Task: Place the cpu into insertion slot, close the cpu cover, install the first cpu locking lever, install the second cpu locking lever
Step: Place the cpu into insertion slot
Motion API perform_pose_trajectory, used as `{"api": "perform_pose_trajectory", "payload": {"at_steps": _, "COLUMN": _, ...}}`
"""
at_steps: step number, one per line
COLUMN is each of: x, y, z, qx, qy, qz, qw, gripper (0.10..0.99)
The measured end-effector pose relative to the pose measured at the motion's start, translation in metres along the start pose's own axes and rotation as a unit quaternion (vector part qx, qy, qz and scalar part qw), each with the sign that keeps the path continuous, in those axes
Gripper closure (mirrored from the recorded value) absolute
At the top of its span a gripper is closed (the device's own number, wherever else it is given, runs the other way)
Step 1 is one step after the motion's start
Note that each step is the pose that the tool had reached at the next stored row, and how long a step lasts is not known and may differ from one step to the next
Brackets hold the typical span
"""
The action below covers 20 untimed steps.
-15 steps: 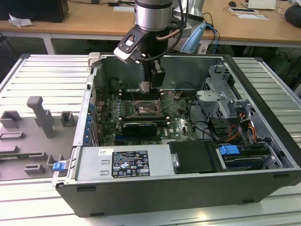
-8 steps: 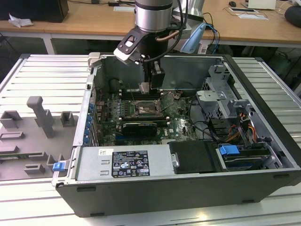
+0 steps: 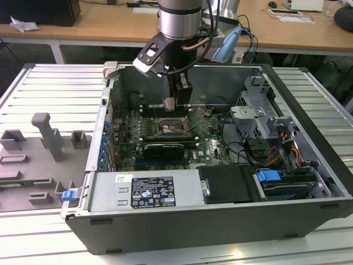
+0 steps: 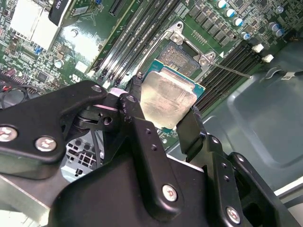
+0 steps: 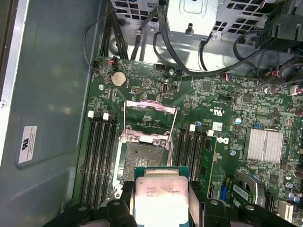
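Hand [image 4: 163, 105] on cpu [image 4: 166, 94] edges, over socket [image 5: 143, 158]

**What the Views Keep Back**

In the second wrist view, the black fingers [image 4: 142, 127] of the gripper [image 4: 165, 100] cover two opposite edges of the cpu [image 4: 166, 93]. The gripper's body hides the board beneath it. In the first wrist view, the picture's edge cuts off part of the chip. In the exterior view, the arm [image 3: 179, 19] is cut off at the top. The grey fixture [image 3: 47, 138] at the exterior view's left is also cropped.
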<state>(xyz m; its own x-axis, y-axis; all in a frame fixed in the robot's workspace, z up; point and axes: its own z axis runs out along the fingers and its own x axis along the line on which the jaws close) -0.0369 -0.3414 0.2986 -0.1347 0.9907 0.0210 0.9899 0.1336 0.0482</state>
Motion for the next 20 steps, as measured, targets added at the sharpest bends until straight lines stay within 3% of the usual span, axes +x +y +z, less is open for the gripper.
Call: {"api": "perform_pose_trajectory", "payload": {"at_steps": 20, "x": -0.0002, "y": -0.0004, "z": 0.0081, "qx": -0.0005, "qy": -0.001, "qz": 0.022, "qw": 0.9998, "gripper": 0.545}}
